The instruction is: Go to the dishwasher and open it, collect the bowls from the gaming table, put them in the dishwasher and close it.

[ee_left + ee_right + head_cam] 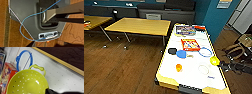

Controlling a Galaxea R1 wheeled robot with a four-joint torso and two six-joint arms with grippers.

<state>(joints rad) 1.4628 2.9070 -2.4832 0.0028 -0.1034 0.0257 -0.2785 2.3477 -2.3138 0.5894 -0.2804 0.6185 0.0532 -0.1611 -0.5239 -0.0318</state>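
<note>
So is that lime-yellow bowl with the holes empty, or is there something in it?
Empty. The right wrist view looks straight into the lime-yellow bowl: just its bare perforated inside, nothing in it. It sits by the right edge of the gaming table.

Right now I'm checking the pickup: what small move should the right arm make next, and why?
Probably lift slightly, if the grasp holds: the right pincer is at the rim of the lime-yellow bowl near the gaming table edge, but the grip itself cannot be seen.

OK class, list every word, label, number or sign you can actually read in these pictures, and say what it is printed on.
None can be read.
Red game box: print blurred.
Dark game box: print blurred.
Small blue mark on the gaming table: too small.
Wall sign: blurred.
</note>
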